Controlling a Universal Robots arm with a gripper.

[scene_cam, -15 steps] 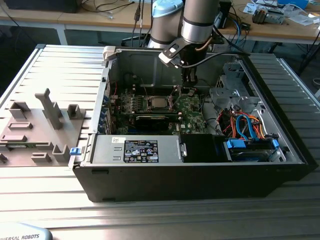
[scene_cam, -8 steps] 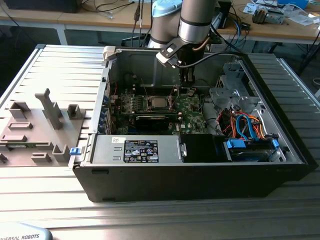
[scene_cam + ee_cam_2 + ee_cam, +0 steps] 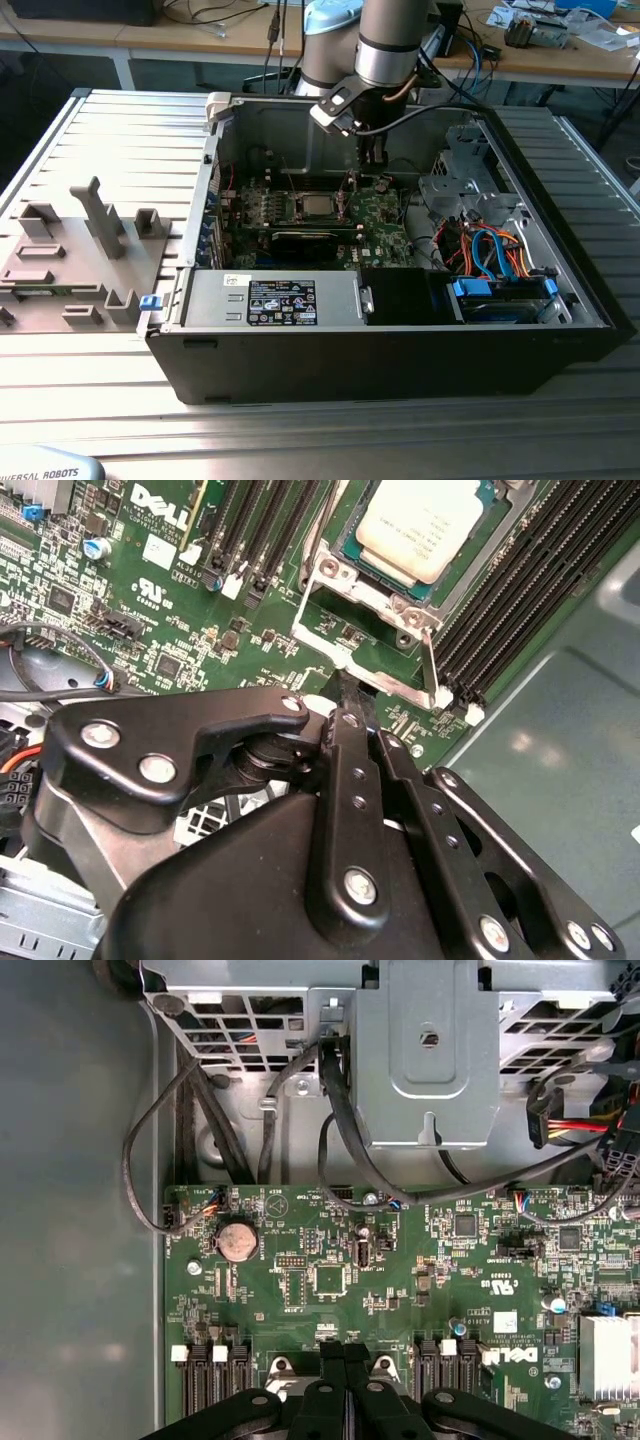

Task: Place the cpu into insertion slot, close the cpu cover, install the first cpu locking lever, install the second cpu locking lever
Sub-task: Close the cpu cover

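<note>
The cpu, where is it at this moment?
In the second wrist view the cpu lies in the insertion slot on the green board, between two banks of long black memory slots.

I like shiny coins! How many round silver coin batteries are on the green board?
1. The round silver coin battery sits near a corner of the green circuit board. Black fingers cover part of it, so another may be hidden.

cpu (image 3: 420,525) top dull silver metal; circuit board (image 3: 250,655) glossy green; gripper (image 3: 345,705) matt black, probably metal.
</note>
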